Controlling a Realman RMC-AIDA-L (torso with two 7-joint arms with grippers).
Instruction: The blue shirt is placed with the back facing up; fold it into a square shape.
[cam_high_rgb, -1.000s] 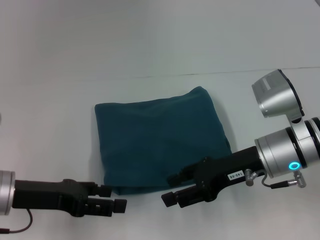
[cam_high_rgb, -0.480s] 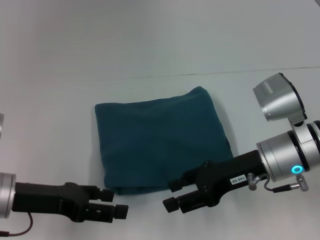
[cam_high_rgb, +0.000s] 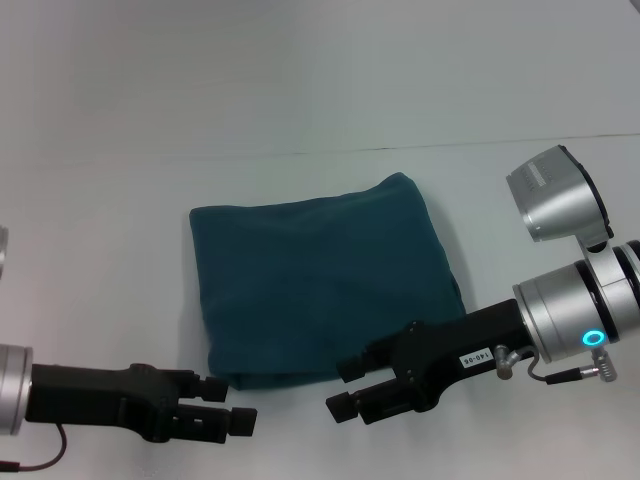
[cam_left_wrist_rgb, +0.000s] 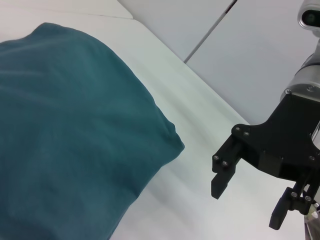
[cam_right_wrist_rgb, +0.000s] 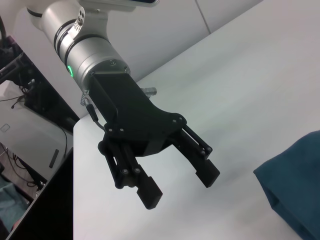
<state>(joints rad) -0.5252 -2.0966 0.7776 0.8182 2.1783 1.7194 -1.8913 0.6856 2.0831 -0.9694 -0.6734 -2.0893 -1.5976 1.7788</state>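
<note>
The white bench (cam_high_rgb: 300, 90) fills the head view, and the largest thing on it is the blue shirt (cam_high_rgb: 320, 285), lying in the centre of the frame already folded into a rough, near-square packet with several layers stacked and a rounded fold along its lower edge. It is soft knit cloth, so it should be light and limp: it will sag and drape if lifted by one point, its layers may slide over one another, and there is little risk of damage. Any squaring-up would best be done by pinching a corner or the thick folded edge at lower left and lower right, taking all layers at once, with both sides lifted together so the packet does not fall open. The right gripper (cam_high_rgb: 347, 389) sits at lower right of centre, just off the shirt's lower right corner, its jaws apart and holding nothing; the left wrist view shows it clear of the cloth. The left gripper (cam_high_rgb: 228, 404) sits at lower left, just below the shirt's lower left corner, jaws likewise parted and empty, as the right wrist view confirms.
</note>
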